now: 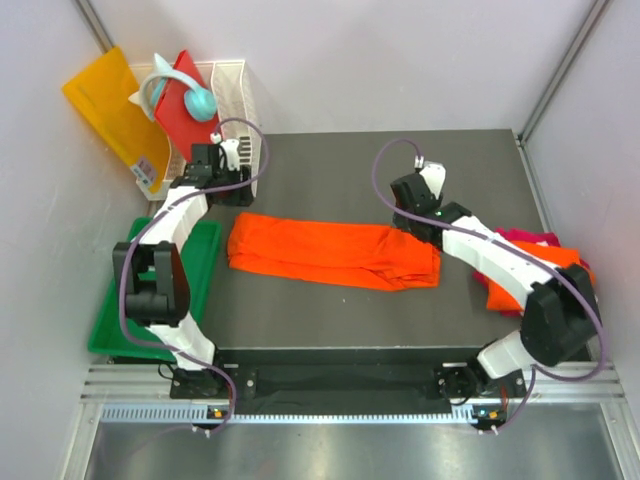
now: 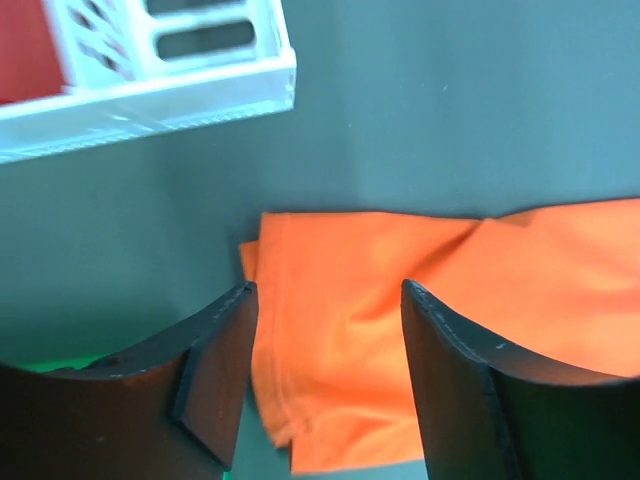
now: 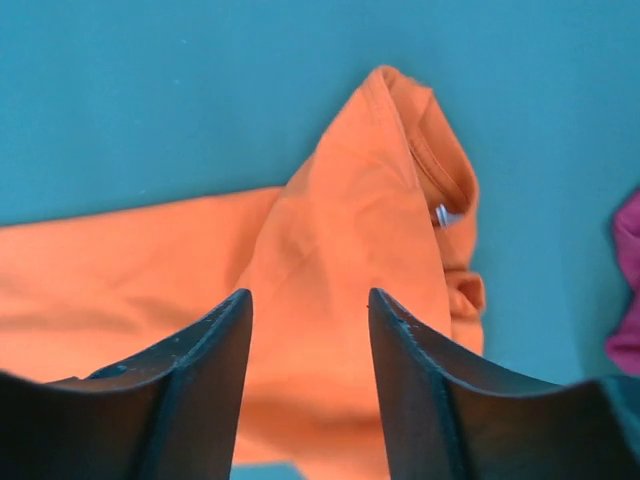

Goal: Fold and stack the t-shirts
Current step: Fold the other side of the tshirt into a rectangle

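Top external alone shows the orange t-shirt (image 1: 335,253) stretched across the table's (image 1: 400,160) middle, while wrist views show the left gripper (image 2: 329,288) and right gripper (image 3: 309,295) parted, gripping nothing.

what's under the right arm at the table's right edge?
A pile: a magenta t-shirt at the back, an orange t-shirt nearer. The right arm covers the pile's middle, so how many lie there cannot be told.

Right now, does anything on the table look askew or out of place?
The bright orange cloth t-shirt, folded into a long strip, lies slanted on the dark table, its right end bunched. A crumpled orange and magenta-pink shirt heap sits at the table's right edge. Nothing looks spilled or damaged.
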You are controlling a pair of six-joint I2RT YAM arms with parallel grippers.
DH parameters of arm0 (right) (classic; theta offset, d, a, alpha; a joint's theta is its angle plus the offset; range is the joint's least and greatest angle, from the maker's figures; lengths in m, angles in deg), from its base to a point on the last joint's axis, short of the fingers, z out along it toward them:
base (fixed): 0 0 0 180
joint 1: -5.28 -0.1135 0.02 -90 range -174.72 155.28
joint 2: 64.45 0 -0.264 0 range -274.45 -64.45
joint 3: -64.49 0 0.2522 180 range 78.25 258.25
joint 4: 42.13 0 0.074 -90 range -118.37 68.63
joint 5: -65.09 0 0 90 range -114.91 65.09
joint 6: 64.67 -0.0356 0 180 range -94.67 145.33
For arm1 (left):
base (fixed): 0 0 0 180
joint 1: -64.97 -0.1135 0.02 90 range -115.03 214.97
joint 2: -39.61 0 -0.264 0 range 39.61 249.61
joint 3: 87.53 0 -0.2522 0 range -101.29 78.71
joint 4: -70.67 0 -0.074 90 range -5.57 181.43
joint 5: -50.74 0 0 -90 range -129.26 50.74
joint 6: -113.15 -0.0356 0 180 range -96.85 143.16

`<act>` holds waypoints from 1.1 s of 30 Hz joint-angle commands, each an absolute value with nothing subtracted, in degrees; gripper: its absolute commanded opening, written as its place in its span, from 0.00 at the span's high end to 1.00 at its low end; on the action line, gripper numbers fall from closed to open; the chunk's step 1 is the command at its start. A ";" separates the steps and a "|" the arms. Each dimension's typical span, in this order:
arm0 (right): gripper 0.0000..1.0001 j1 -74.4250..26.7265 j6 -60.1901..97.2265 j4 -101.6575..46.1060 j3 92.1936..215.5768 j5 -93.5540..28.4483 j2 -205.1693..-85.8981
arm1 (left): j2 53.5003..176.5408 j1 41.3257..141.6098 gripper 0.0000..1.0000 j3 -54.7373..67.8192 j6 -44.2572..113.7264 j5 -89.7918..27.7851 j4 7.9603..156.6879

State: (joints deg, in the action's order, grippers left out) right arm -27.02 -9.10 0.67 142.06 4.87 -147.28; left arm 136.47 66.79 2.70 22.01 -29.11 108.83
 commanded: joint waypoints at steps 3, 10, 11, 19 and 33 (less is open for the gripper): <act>0.54 -21.27 -5.70 -4.72 146.10 -0.03 -157.60 | 145.08 67.43 0.39 1.10 23.07 -26.43 109.65; 0.56 -15.38 -5.43 -5.26 150.14 -3.20 -166.13 | 148.07 68.66 0.41 3.21 21.58 -25.73 110.26; 0.56 -14.94 -5.78 -4.65 150.15 -3.46 -166.58 | 148.25 68.83 0.42 3.21 21.22 -25.64 110.79; 0.57 -11.16 -6.75 -1.22 150.05 -7.24 -170.53 | 150.53 69.01 0.43 4.09 19.90 -27.40 114.83; 0.57 -7.12 -9.12 6.35 148.39 -11.91 -173.09 | 148.95 68.84 0.44 5.67 18.76 -32.14 117.30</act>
